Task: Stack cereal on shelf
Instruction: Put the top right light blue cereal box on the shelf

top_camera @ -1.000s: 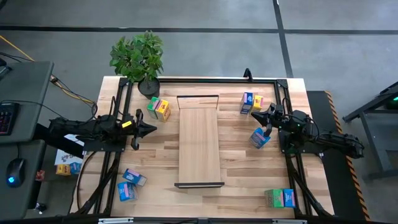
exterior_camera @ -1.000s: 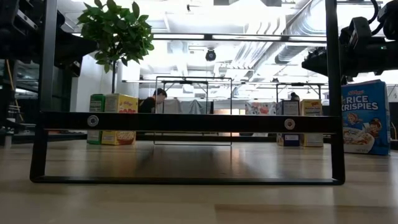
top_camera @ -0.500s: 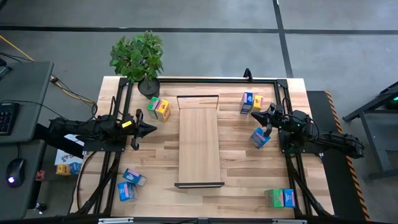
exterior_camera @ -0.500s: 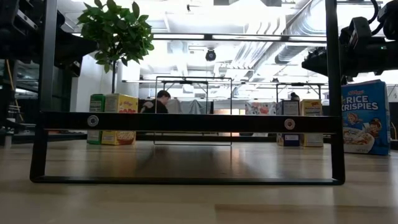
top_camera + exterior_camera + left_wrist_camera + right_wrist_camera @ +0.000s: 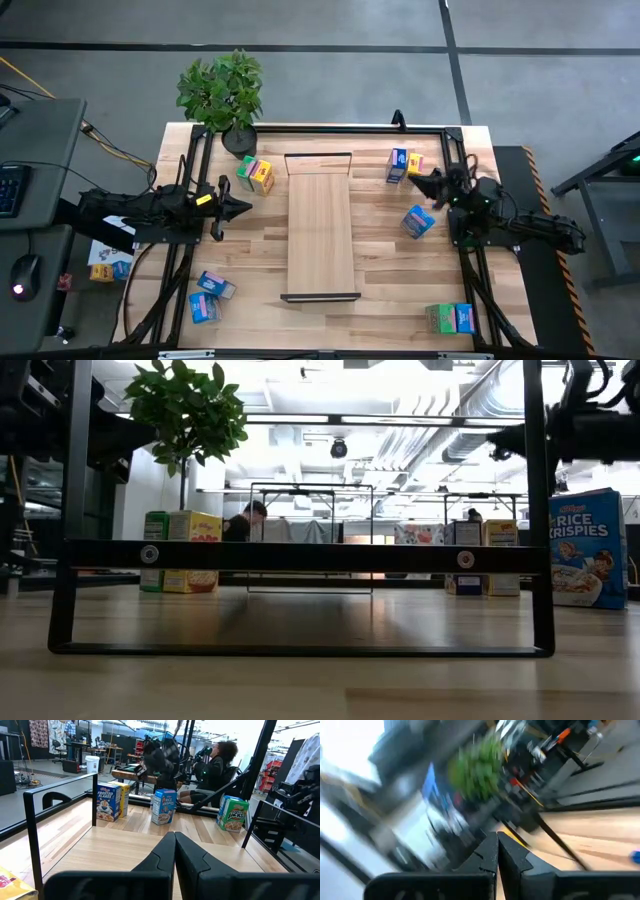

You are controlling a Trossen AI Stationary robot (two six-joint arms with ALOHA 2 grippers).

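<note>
The shelf [image 5: 320, 225], a long light-wood board with black brackets at both ends, lies along the table's middle; its near bracket fills the low view [image 5: 300, 555]. Small cereal boxes stand about it. A blue one [image 5: 418, 221] stands upright on its base right of the shelf and shows in the low view [image 5: 585, 550]. My right gripper [image 5: 416, 177] is shut and empty, in the air just beyond that box toward the far edge; its wrist view [image 5: 496, 837] is blurred. My left gripper [image 5: 248, 208] is shut and empty, left of the shelf, pointing at it [image 5: 175, 837].
Other cereal boxes stand in pairs: green and yellow [image 5: 255, 175] at the far left, blue and yellow [image 5: 403, 165] at the far right, two blue [image 5: 210, 297] at the near left, green and blue [image 5: 450, 318] at the near right. A potted plant [image 5: 222, 92] stands at the far left corner.
My right gripper has swung from above the blue box toward the table's far edge and has risen a little, turning as it goes. The blue box stands where it was. My left arm has kept still.
</note>
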